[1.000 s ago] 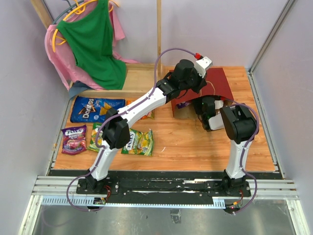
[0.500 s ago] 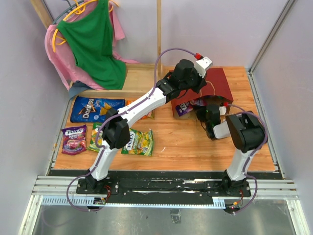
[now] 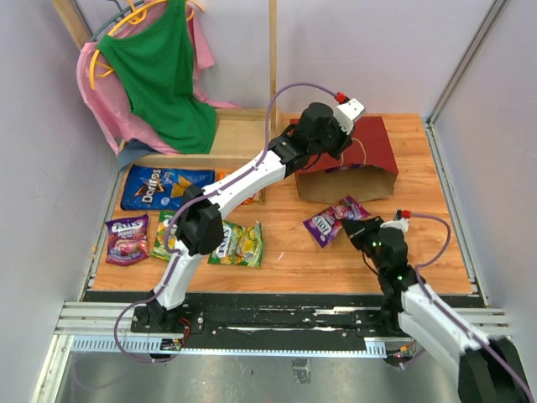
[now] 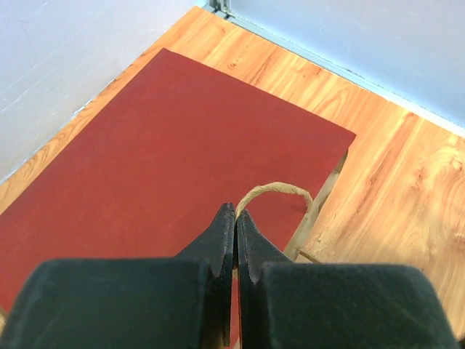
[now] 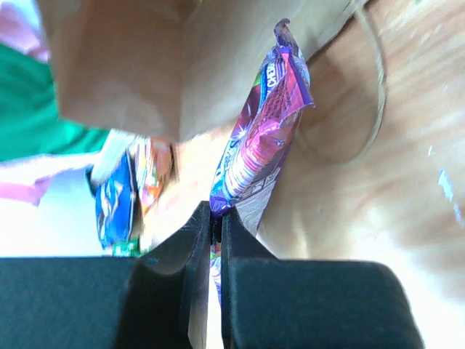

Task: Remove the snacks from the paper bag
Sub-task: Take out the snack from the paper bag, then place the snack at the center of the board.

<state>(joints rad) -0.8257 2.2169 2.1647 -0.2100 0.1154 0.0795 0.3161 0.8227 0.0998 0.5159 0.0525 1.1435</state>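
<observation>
Top external view first: the paper bag (image 3: 369,155) lies on its side at the far right of the table (image 3: 294,264), with its brown mouth facing the arm bases. My left gripper (image 3: 334,144) is over the middle of the bag's red face. I judge it is there to hold the mouth up and pin the bag while packets come out. The right gripper (image 3: 359,228) is in front of the mouth, holding a purple candy packet (image 3: 333,221) that is fully clear of the bag. The Doritos bag (image 3: 164,186) and the smaller packets (image 3: 239,243) lie at the left, well apart from the bag.

Left wrist view: the jaws are pressed together with no gap. They pinch what looks like the bag's cord handle (image 4: 276,190). The dark red face (image 4: 167,145) stretches flat away from the fingers.

Right wrist view: these jaws are clamped tight on the lower edge of the purple packet (image 5: 261,138). It is glossy, crinkled and flat, and it hangs limp beside the kraft wall (image 5: 160,65). I expect it to flop rather than hold its shape.
</observation>
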